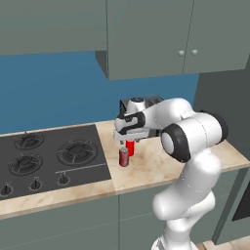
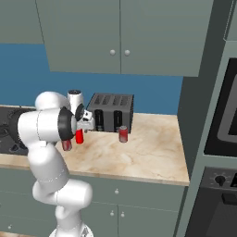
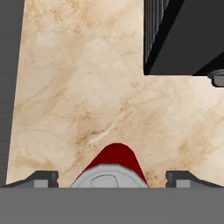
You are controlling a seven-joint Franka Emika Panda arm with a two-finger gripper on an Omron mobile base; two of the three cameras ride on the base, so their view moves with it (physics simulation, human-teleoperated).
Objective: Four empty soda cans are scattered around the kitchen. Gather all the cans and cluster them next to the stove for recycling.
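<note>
Two red soda cans stand upright on the beige counter just right of the stove point(image 1: 49, 154). One soda can point(image 1: 124, 157) is nearer the front. The other soda can point(image 1: 130, 148) stands directly under my gripper point(image 1: 130, 141). In the hand view its silvery top point(image 3: 109, 177) lies between my fingertips point(image 3: 43, 178), with a gap on each side. My gripper point(image 3: 112, 178) is open and holds nothing. A third soda can point(image 2: 123, 134) stands farther right, in front of the toaster. In the right base view my gripper point(image 2: 81, 130) sits above the can point(image 2: 79, 137).
A black slotted toaster point(image 1: 142, 104) stands against the blue wall right behind the gripper, also seen as the toaster point(image 3: 183, 35). Grey-green upper cabinets point(image 1: 146, 39) hang above. A built-in oven column point(image 2: 222, 120) closes off the counter point(image 2: 148, 152) on the right.
</note>
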